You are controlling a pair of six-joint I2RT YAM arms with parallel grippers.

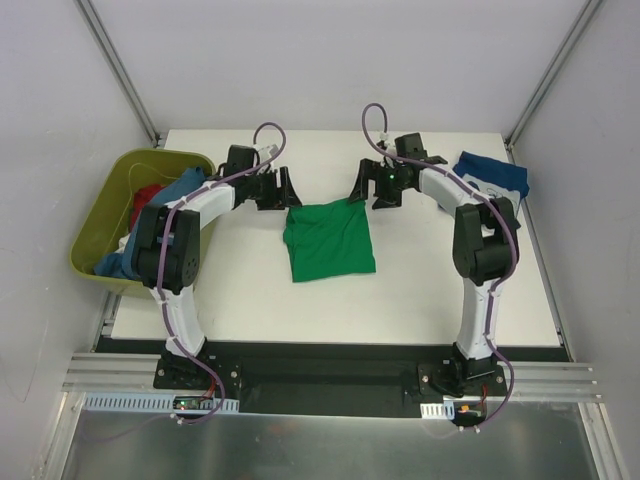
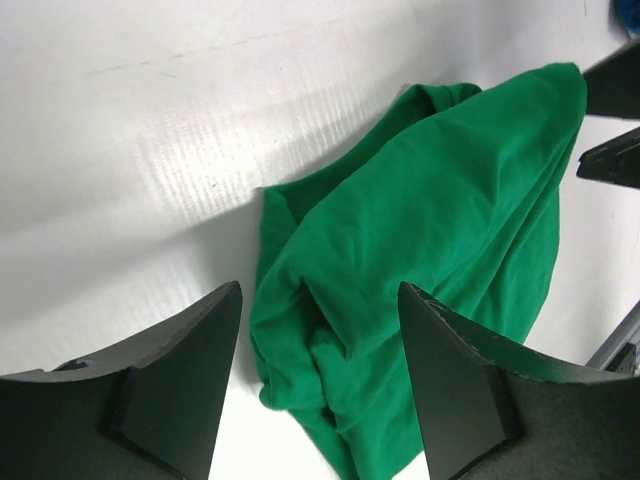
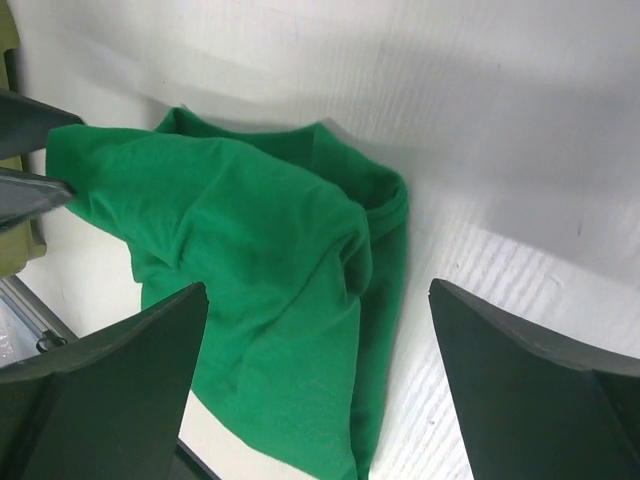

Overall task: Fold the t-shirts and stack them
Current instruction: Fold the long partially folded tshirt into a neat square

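A bright green t-shirt [image 1: 328, 240] lies folded into a rough square in the middle of the white table. It also fills the left wrist view [image 2: 440, 230] and the right wrist view [image 3: 250, 300], creased and doubled over. My left gripper [image 1: 280, 190] [image 2: 318, 290] hovers open over the shirt's far left corner, with nothing between its fingers. My right gripper [image 1: 368, 188] [image 3: 318, 287] stands wide open over the far right corner, also holding nothing. A blue t-shirt [image 1: 492, 175] lies bunched at the back right of the table.
An olive-green tub [image 1: 165, 154] stands at the table's left edge, holding a red shirt [image 1: 148, 197] and a blue shirt [image 1: 183, 187] that drapes over its rim. Metal frame posts rise at the back corners. White walls close in both sides.
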